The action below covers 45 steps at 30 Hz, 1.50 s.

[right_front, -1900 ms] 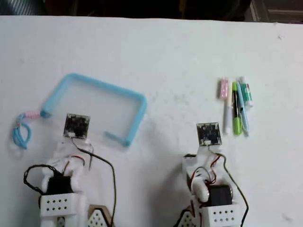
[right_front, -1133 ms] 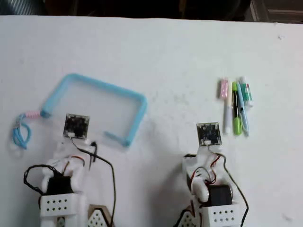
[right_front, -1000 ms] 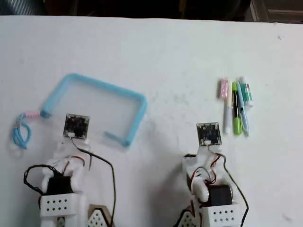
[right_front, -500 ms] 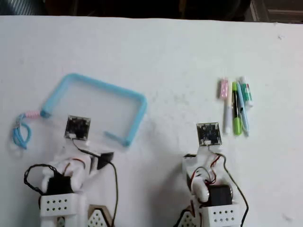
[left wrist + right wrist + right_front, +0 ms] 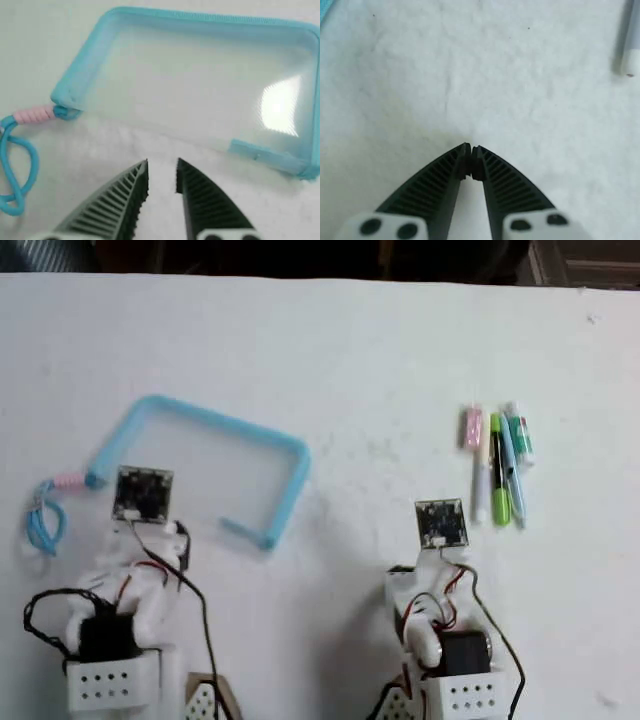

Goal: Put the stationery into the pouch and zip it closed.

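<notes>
Across the whole scene spreads a white table (image 5: 400, 350), with both arms at its near edge. The left arm (image 5: 110, 615) points at the pouch's near side, close to the corner where the strap is tied. The left gripper (image 5: 161, 167) hovers over bare table just short of that side, its ribbed fingers (image 5: 135, 192) slightly apart with nothing between them. The right arm (image 5: 445, 635) sits between the pouch and the pens. The right gripper (image 5: 470, 148) has its fingertips pressed together on nothing, above bare table.

Next in size, the clear pouch (image 5: 205, 465) with light blue edging lies flat on the left half of the table, with nothing visible inside it. Well apart, on the right half, the stationery lies side by side: a green highlighter (image 5: 499, 480), a white pen (image 5: 481, 495), a blue pen (image 5: 512, 480), a teal pen (image 5: 521, 438) and a short pink piece (image 5: 472, 428). A looped blue strap (image 5: 42, 522) trails from the pouch's left corner, joined there by a pink wrap (image 5: 68, 481).
</notes>
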Available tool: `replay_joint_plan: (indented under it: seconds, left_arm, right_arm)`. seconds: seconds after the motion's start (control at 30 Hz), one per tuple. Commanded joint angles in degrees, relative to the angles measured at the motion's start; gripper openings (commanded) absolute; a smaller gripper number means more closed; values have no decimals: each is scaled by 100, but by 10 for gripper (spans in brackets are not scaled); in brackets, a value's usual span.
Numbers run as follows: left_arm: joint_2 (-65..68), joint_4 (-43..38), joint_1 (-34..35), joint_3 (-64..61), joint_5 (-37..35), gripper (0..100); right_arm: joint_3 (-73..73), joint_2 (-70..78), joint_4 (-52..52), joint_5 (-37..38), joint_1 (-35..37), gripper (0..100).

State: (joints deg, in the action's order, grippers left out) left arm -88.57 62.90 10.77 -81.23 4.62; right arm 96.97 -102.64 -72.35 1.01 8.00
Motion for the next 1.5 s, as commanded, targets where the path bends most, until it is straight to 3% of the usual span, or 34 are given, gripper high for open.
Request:
replay_joint_plan:
  seconds: [0.0,0.2,0.43,0.73,0.97,1.23,1.47]
  left_arm:
    - [-40,273,13,756,-747,221]
    - [-22,554,66,1503,-1873,333]
    - [453,229,787,1565,-3033,461]
    - [3890,158,848,2804,-4035,465]
    - [6563,-905,1358,3385,-5099,623]
    - [8927,-888,1051,4862,-5521,552]
    - [9613,-976,734,5196,-5521,443]
  right_arm:
    - [0,-31,-22,53,-13,19]
    - [0,-31,-22,53,-13,19]
    - [0,-31,-22,53,-13,19]
    - [0,-31,-22,53,-13,19]
    - [0,-31,-22,53,-13,19]
    - [0,-31,-22,53,-13,19]
    - [0,-31,-22,53,-13,19]
